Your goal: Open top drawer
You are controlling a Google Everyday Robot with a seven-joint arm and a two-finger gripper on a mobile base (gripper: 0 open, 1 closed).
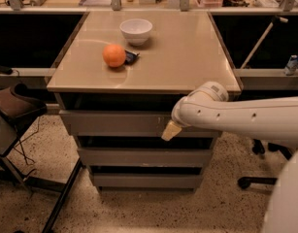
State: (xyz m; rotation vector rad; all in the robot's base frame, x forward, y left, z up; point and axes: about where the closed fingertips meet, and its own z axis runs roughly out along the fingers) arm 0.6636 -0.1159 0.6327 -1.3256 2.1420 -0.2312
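Gripper (171,130) at the top drawer (114,123) front, right of centre; clenched or released, I can't tell. Orange (114,55) and bowl (136,30) on the desk (187,57), speckled floor (139,212) below.

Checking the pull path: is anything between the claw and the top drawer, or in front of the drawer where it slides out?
Nothing visible does. The claw is at the top drawer front, right of centre near its lower edge. Ahead of the drawer lies only floor; the brown chair stands off to the left.
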